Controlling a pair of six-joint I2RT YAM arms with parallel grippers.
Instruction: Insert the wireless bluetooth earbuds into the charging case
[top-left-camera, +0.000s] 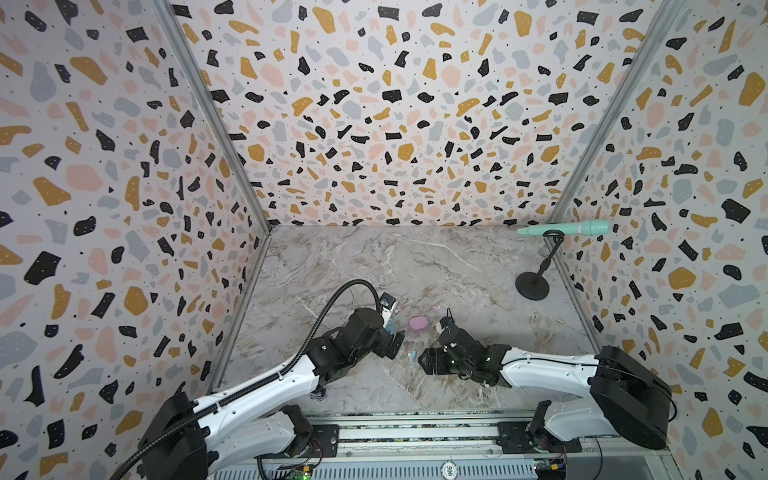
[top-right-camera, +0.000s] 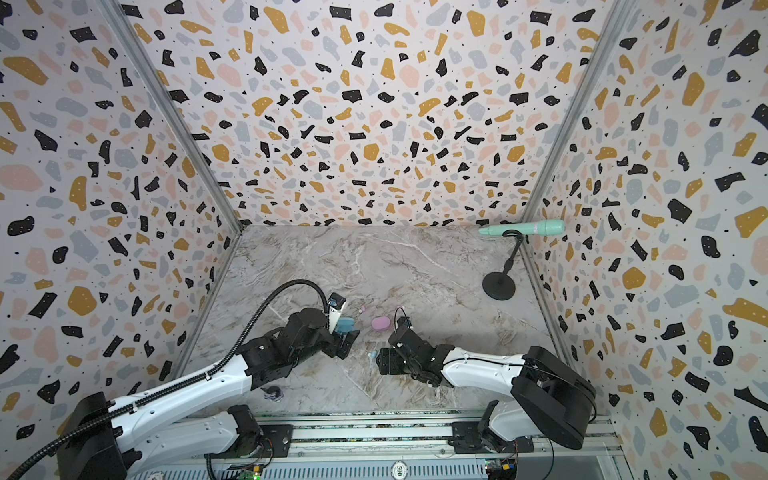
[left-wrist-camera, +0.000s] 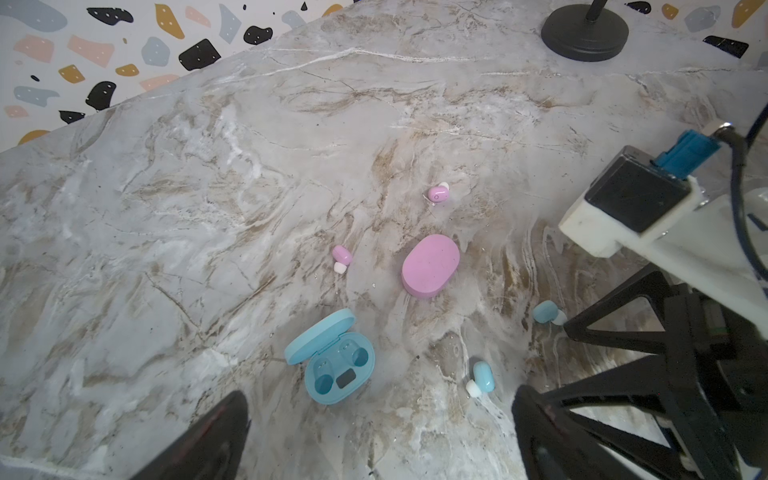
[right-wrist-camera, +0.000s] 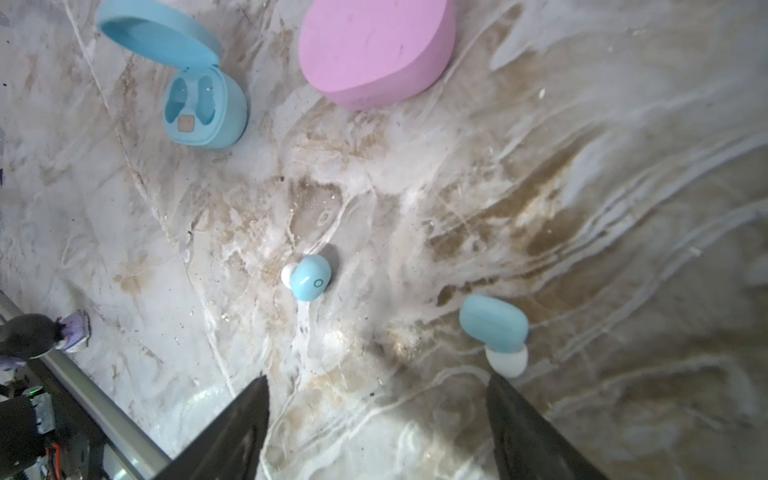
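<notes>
1. Right jaws stand wide and empty; one blue earbud (right-wrist-camera: 309, 277) lies ahead between them, and a second blue earbud (right-wrist-camera: 494, 328) lies beside one tip.
2. Left jaws are wide and empty, with the open blue case (left-wrist-camera: 338, 361) ahead between them.

Bare grey marble tabletop (right-wrist-camera: 582, 208) lies open between the spread jaws of my right gripper (right-wrist-camera: 378, 378), straight up to one pale blue glossy earbud (right-wrist-camera: 311, 277). A second pale blue earbud (right-wrist-camera: 494, 326) crowds one fingertip (right-wrist-camera: 505, 399). Beyond stand the closed pink oval case (right-wrist-camera: 374, 50) and open blue oval case (right-wrist-camera: 199, 112); the black round-based stand (top-left-camera: 532, 284) is well apart.
</notes>
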